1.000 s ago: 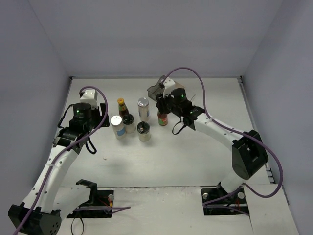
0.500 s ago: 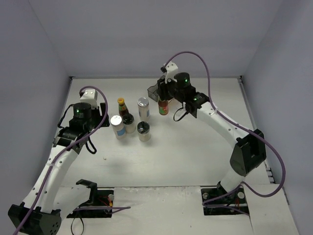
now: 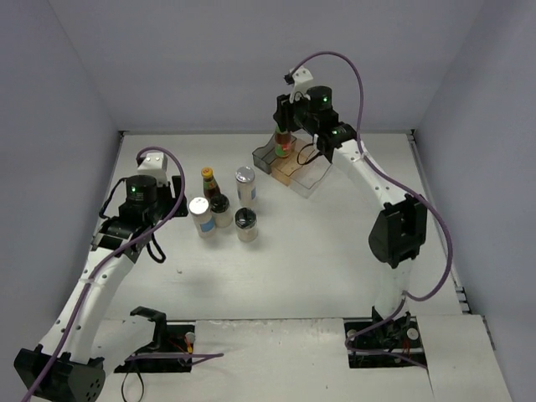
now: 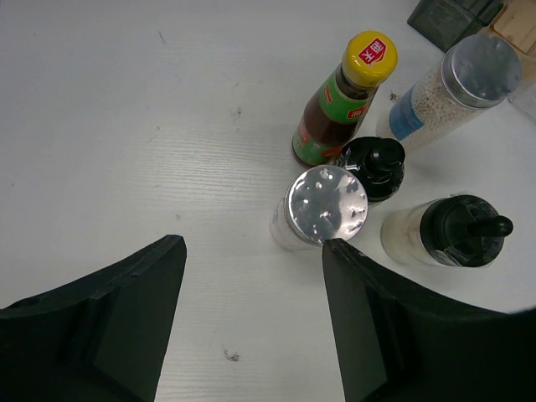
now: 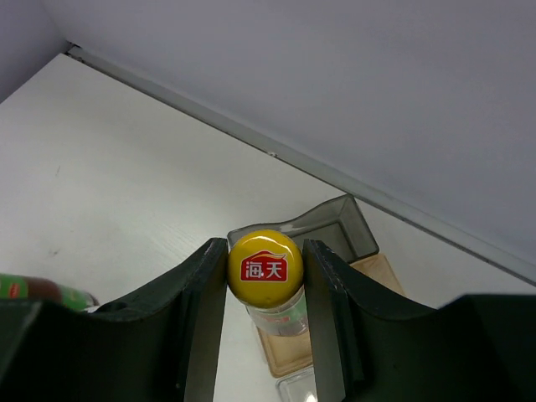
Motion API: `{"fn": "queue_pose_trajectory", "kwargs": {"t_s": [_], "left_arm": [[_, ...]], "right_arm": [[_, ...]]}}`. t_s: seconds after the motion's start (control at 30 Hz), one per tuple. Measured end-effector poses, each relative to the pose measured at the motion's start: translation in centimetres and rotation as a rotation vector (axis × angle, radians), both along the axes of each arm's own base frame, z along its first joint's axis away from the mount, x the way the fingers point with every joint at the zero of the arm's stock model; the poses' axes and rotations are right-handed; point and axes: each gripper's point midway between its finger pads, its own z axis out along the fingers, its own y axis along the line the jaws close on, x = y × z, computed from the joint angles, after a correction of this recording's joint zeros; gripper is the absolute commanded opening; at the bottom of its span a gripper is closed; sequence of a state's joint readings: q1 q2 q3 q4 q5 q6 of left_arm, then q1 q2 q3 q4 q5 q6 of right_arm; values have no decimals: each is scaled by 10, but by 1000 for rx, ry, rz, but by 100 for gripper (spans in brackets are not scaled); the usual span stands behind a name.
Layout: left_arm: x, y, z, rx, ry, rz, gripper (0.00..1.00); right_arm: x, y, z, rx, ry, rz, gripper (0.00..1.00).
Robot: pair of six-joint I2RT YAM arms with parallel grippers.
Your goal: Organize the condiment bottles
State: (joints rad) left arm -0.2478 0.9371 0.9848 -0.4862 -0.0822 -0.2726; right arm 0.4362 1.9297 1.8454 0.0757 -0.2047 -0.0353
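Note:
My right gripper (image 5: pixel 265 276) is shut on a yellow-capped sauce bottle (image 5: pixel 265 266) and holds it in the air above the stepped rack (image 5: pixel 335 230); in the top view the bottle (image 3: pixel 284 144) hangs over the rack's wooden step (image 3: pixel 266 157). The other sauce bottle (image 3: pixel 208 181), two silver-lidded shakers (image 3: pixel 200 215) (image 3: pixel 244 184) and two black-topped jars (image 3: pixel 221 209) (image 3: pixel 246 224) stand clustered at centre left. My left gripper (image 4: pixel 251 268) is open and empty, just left of the cluster, with the near shaker (image 4: pixel 323 207) by its right finger.
The rack (image 3: pixel 295 167) lies at the back centre, near the back wall. The table's side walls close in left and right. A green-labelled bottle (image 5: pixel 42 291) shows at the left edge of the right wrist view.
My right gripper has lifted the sauce bottle off the table and carried it back and up, over the rack. The left arm has not moved.

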Motion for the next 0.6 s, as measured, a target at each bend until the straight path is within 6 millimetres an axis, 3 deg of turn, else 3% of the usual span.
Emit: {"fn": "queue_pose_trajectory", "kwargs": {"t_s": [0.27,0.43,0.6], "left_arm": [[1,0,0,0,1,-1,66],[1,-1,0,-2,-1,-3,66],[1,-1,0,-2,-1,-4,66]], "right_arm": [[49,0,-29,-7,14,2,0],[67,1,-44,-11,19,6,0],[79,6,-46,-4,4,12,0]]}}
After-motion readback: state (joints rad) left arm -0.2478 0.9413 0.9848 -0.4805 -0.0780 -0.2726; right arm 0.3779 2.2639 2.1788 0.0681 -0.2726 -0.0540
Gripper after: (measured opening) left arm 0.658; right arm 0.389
